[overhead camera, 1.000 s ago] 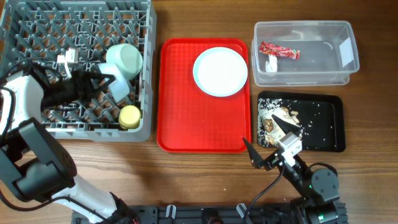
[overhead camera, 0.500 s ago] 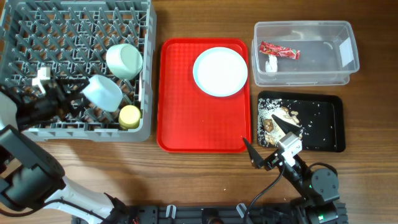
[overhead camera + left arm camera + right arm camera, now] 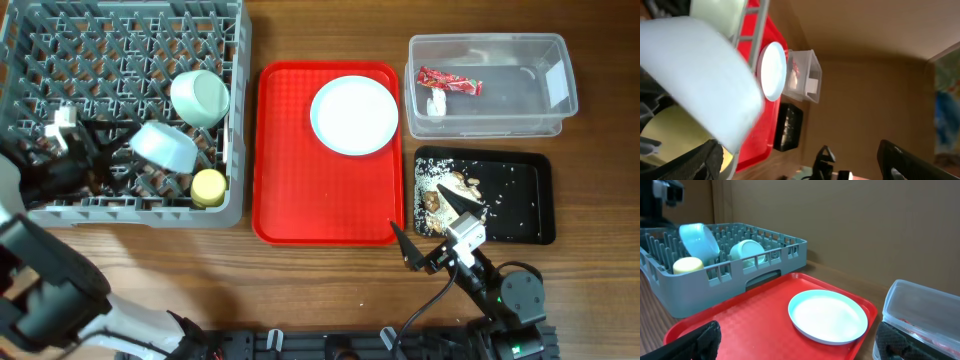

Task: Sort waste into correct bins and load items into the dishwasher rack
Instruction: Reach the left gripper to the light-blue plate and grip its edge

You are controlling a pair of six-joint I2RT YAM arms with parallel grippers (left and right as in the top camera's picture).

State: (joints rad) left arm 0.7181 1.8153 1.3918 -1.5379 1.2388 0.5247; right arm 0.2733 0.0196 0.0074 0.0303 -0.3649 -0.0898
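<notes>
The grey dishwasher rack (image 3: 120,60) at the left holds a mint-green bowl (image 3: 200,97), a pale-blue bowl (image 3: 165,147) lying tilted on the pegs, and a yellow cup (image 3: 208,186). My left gripper (image 3: 108,152) is open over the rack, just left of the pale-blue bowl (image 3: 700,80), with nothing between its fingers. A pale-blue plate (image 3: 354,115) lies on the red tray (image 3: 300,200). The clear tub (image 3: 520,110) holds the red wrapper (image 3: 449,82). The black tray (image 3: 520,210) holds food scraps (image 3: 445,190). My right gripper (image 3: 432,228) is open and empty, raised by the red tray's front right corner.
In the right wrist view the plate (image 3: 827,315) is straight ahead on the red tray (image 3: 740,325), with the rack (image 3: 765,262) behind and the clear tub (image 3: 920,305) to the right. Bare wooden table runs along the front edge.
My left gripper has opened, let go of the pale-blue bowl in the rack, and drawn back to the left. The right arm has not moved.
</notes>
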